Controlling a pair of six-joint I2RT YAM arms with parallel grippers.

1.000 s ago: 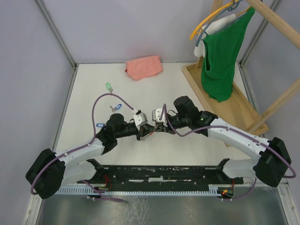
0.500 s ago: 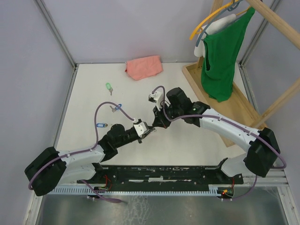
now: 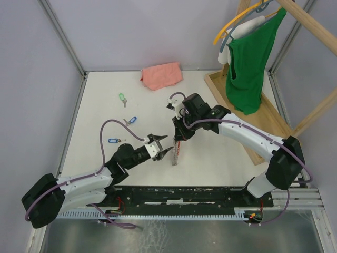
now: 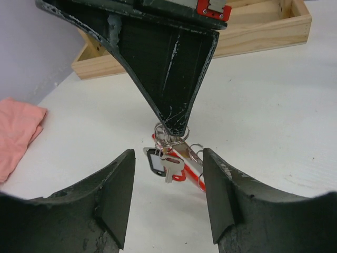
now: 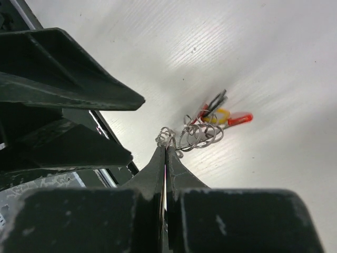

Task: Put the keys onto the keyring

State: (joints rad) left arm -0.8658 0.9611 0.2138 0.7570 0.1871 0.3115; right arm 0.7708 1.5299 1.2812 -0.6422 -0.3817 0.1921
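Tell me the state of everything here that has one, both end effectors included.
Left end effector: open, empty.
Right end effector: shut on keyring.
Keyring: dangling from right end effector.
Green key: loose on table.
Two blue keys: loose on table.
Green shirt: hanging up.
Pink cloth: crumpled on table.

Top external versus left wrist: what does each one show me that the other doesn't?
Top external only: a green key and two blue keys loose on the table. Left wrist only: the keyring, its linked rings up close, a dark-headed key hanging there. Both: right gripper shut on the keyring, left gripper open, pink cloth.
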